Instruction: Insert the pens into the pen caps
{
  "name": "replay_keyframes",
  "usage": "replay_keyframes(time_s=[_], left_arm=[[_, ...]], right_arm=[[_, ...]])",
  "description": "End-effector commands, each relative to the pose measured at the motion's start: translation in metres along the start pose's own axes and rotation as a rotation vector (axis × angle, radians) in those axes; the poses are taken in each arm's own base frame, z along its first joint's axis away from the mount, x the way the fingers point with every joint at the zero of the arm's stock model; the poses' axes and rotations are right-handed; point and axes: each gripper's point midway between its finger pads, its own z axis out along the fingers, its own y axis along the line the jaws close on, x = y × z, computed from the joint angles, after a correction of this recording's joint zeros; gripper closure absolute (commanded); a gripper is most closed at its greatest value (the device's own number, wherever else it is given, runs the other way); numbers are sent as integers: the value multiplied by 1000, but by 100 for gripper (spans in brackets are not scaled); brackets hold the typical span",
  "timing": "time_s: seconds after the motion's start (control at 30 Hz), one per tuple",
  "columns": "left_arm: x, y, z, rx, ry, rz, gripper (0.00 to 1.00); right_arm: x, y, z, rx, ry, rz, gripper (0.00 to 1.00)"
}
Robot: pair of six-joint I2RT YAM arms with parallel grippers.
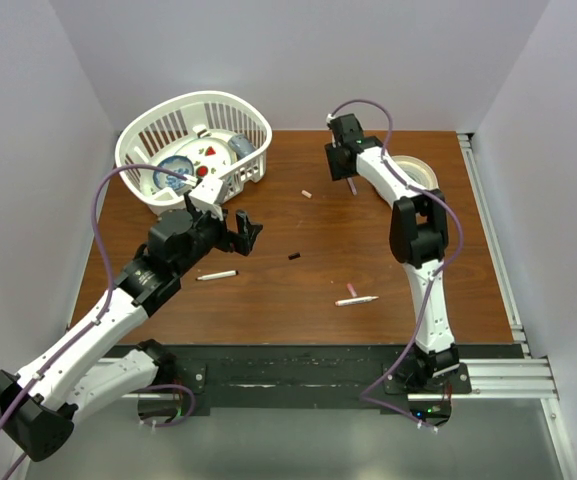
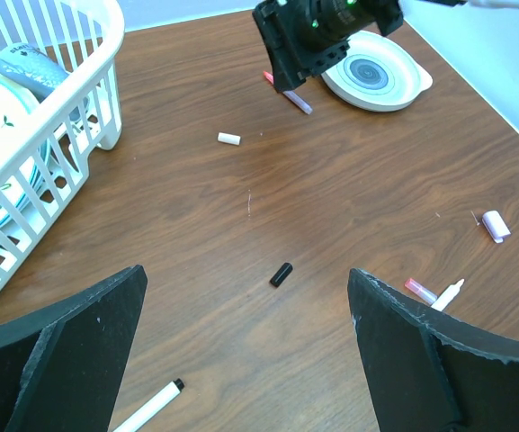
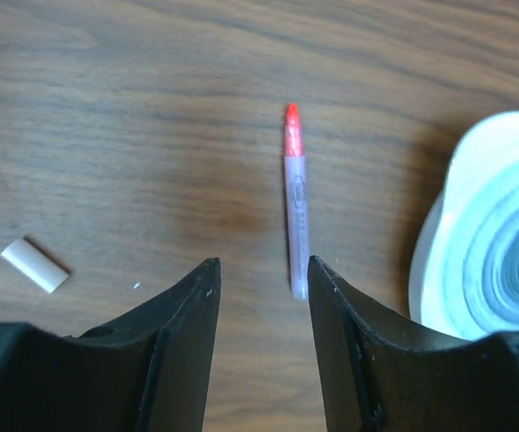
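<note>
Right end effector point(image 3: 263, 263) part-closed, jaws either side of the rear end of the lilac pen point(image 3: 295, 216), not yet clamped on it. The pen lies flat on the desk point(image 3: 151, 108), red tip toward frame top, hard by the finger at frame right. Risk: an off-centre closure shoves or rolls the slim barrel, or pinches only its end so it pivots. The white dish point(image 3: 475, 225) crowds frame right; bare wood lies frame left toward the pale cap point(image 3: 34, 265). Left end effector point(image 2: 246, 273) spread wide, empty, near the black cap point(image 2: 281, 274).
</note>
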Motion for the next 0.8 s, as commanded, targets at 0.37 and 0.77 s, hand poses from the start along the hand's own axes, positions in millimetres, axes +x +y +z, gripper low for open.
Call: replay_keyframes(time_s=[0.37, 0.77], left_arm=[[-9, -2, 4, 10, -41, 21, 1], [-11, -3, 2, 12, -48, 22, 1]], right_arm=[[-1, -22, 8, -29, 10, -30, 60], [22, -24, 25, -43, 72, -26, 61]])
